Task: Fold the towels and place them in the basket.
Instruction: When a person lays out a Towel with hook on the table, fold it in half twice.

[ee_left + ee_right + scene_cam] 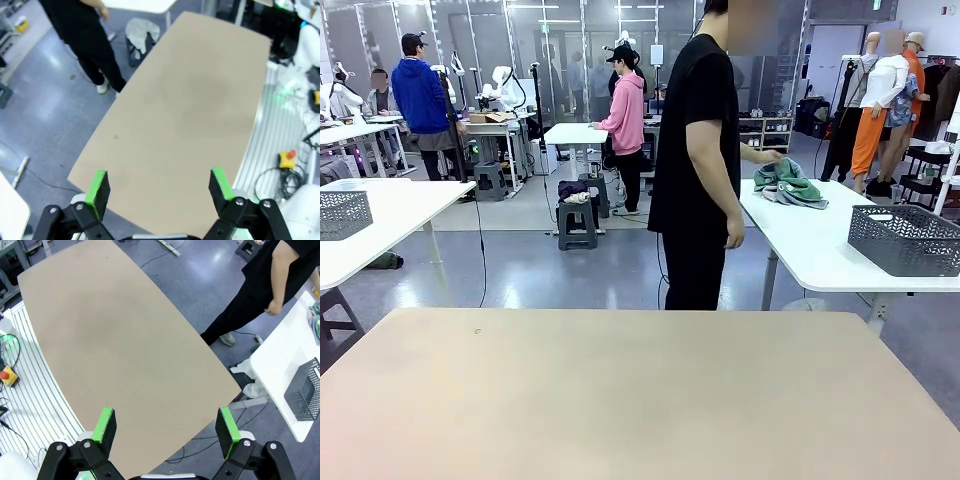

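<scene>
A pile of mint-green towels (790, 184) lies on a white side table (810, 245) at the right, beyond my table. A person in black (695, 160) stands at the far edge with one hand at that pile. The dark grey lattice basket (905, 238) stands on the same white table, nearer the front; it appears in the right wrist view as the basket (305, 390), with a sliver of towels (316, 320) at the edge. My left gripper (159, 186) hangs open high above the beige table (190, 110). My right gripper (165, 425) is open too, over the same table (110, 335), nothing between its fingers.
A second grey basket (342, 213) sits on a white table at the left. A small stool (577, 222) with cloths on it stands behind the person. Cables and a red-and-yellow stop button (288, 159) lie on the ribbed metal platform by the arm bases.
</scene>
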You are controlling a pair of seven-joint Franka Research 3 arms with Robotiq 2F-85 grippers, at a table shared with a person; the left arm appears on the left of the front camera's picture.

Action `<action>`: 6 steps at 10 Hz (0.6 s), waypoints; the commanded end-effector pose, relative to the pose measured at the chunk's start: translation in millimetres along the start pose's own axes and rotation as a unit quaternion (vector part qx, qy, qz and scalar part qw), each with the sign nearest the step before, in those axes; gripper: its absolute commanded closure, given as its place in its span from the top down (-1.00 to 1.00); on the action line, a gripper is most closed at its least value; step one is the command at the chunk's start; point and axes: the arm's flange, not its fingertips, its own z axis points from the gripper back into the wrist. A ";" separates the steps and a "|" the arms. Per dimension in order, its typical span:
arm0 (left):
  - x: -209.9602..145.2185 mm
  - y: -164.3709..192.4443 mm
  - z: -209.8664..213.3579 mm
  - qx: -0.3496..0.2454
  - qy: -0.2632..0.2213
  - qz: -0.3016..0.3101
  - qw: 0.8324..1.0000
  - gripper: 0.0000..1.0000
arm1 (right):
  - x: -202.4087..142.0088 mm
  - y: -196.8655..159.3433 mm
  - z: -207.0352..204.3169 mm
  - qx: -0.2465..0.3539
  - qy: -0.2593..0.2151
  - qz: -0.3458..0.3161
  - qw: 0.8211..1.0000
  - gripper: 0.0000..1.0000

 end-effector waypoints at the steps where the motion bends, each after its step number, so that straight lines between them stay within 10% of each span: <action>1: 1.6 10.1 15.8 -0.042 -0.021 -0.024 0.999 1.00 | 0.4 0.2 -0.1 0.003 -0.003 0.004 1.000 1.00; 6: -11.5 13.0 35.7 -0.050 -0.079 -0.026 0.995 1.00 | 0.4 0.2 -0.1 0.003 -0.003 0.004 1.000 1.00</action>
